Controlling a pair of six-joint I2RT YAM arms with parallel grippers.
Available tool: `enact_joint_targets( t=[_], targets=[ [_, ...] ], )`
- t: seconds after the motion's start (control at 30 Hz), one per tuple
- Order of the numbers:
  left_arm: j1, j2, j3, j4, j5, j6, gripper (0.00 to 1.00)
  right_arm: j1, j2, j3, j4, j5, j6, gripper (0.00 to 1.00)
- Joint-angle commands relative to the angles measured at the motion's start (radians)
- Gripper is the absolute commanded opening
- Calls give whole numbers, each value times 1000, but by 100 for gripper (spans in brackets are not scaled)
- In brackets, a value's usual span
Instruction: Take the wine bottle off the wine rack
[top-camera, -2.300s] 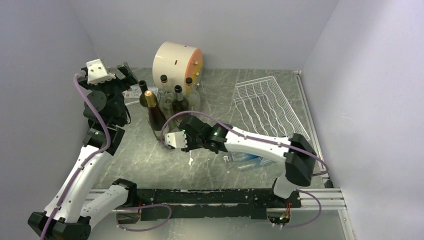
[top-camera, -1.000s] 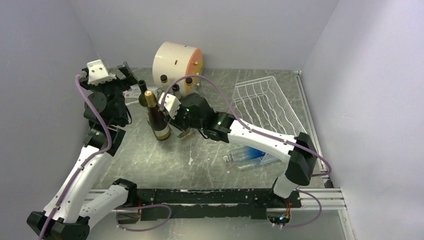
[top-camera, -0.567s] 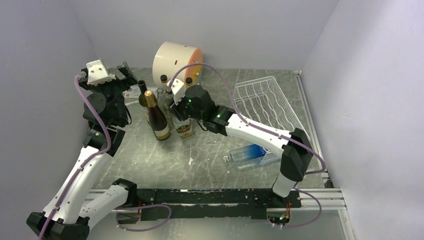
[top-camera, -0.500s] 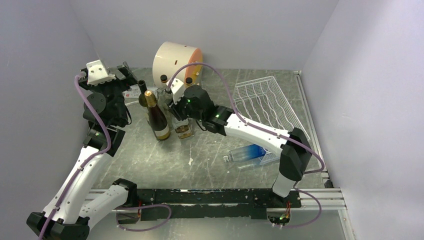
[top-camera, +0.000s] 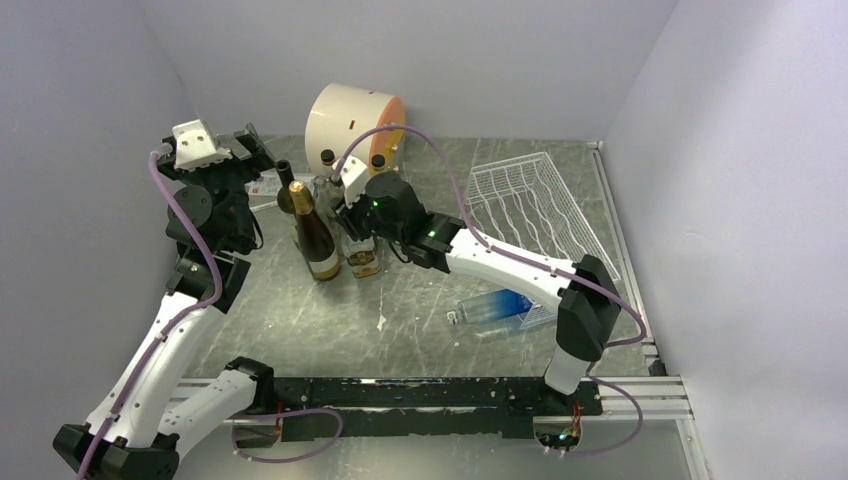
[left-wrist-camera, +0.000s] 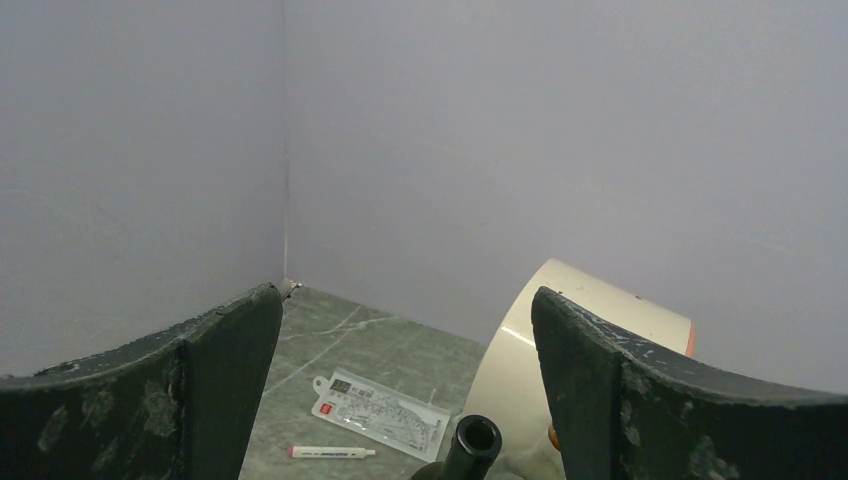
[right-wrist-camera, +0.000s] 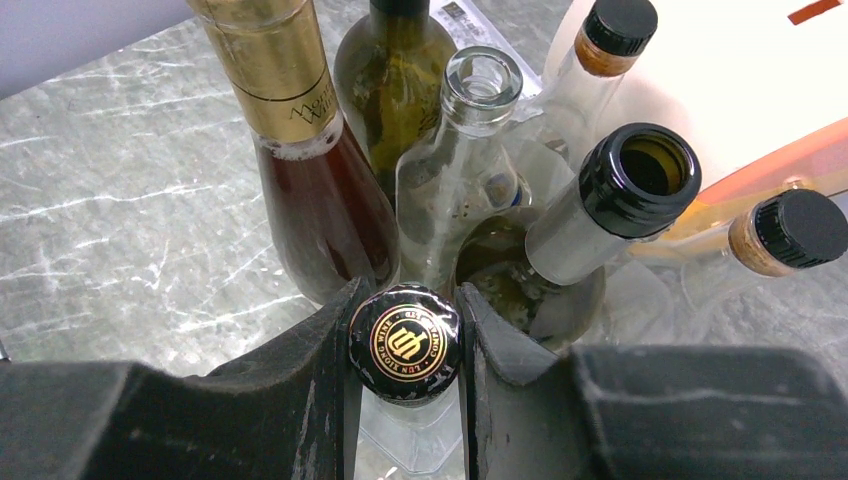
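- The table is showing a smooth, veined, stone-like top with a faint sheen.
- The wine rack is looking like thin white-coated wire.
- The wine bottle is wearing a glossy black cap printed in gold.
- The brown bottle is gleaming as glass under gold foil.
- On the left gripper, the fingers are showing matt black, scuffed faces.

The wine bottle clamped in the right pincer is showing little beyond its black and gold cap; the fingers are covering its neck and shoulders. Beyond that pincer, the gold-foiled bottle is running off the top edge. Between the left pincer fingers, a dark bottle is being cut off at the bottom edge. The card beyond it is carrying print too small to read.
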Motion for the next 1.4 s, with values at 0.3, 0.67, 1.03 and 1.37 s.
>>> enact_joint_targets(
  t=[0.3,0.67,1.03,1.37],
  targets=[
    [-5,-16,-1,30,-13,11,98,-5,-87,7,108,42,-87,79],
    [-6,-34,17,6,0,0,98,-7,-404,-157,-32,469,-282,100],
    [-7,-1,44,-39,32,-33,98,-7,-853,-268,-116,692,-92,100],
    [-12,108,490,-453,210,-127,98,-7,-955,-40,-266,848,-39,100]
  ],
)
